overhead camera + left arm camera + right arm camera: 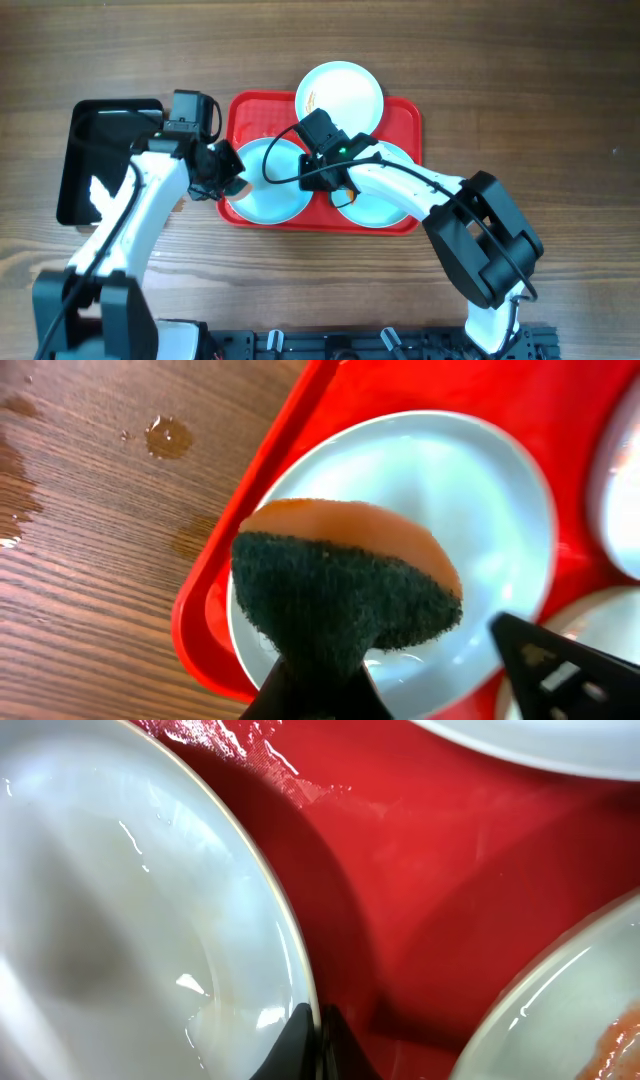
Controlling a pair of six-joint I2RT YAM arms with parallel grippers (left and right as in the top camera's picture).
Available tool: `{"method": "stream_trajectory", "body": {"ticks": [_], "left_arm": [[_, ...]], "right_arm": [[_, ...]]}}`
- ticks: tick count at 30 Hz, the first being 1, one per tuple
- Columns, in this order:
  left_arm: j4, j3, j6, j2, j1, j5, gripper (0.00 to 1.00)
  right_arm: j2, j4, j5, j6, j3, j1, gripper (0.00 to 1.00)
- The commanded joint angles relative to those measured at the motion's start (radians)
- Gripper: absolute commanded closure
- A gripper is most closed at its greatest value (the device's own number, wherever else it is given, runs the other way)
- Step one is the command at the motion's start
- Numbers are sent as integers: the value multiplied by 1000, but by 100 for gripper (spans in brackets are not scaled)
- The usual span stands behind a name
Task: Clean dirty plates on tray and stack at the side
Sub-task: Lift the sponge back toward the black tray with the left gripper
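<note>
On the red tray (400,120) lie three pale plates. The far plate (340,92) carries orange-brown smears and juts past the tray's far rim. The left plate (270,185) looks wet and pale. My left gripper (320,685) is shut on a sponge (345,590), dark scouring side towards the camera and orange side beyond, hovering over the left plate (460,510) near the tray's left rim (205,610). My right gripper (319,1025) is shut on the right rim of that same plate (120,920). The right plate (575,1005) shows an orange smear.
A glossy black tray (95,140) lies to the left of the red one. Water drops (167,435) sit on the wooden table beside the red tray. Only my right arm crosses over the tray's near half.
</note>
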Motion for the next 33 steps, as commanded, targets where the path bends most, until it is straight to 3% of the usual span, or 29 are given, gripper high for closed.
{"method": "stream_trajectory", "body": {"ticks": [1,10,17,33], "left_arm": [[-3,-4,8,-74,6,16,96],[-22,-4,8,-203,98,0,96],[-129,-5,8,-220,194,1,96],[-154,-5,8,-219,142,39,96]], "right_arm": [[17,-12,40,10,10,-3,96],[-8,-19,17,-74,27,-3,96],[-113,-66,92,-175,58,-3,96],[-302,-120,379,-299,64,0,96]]}}
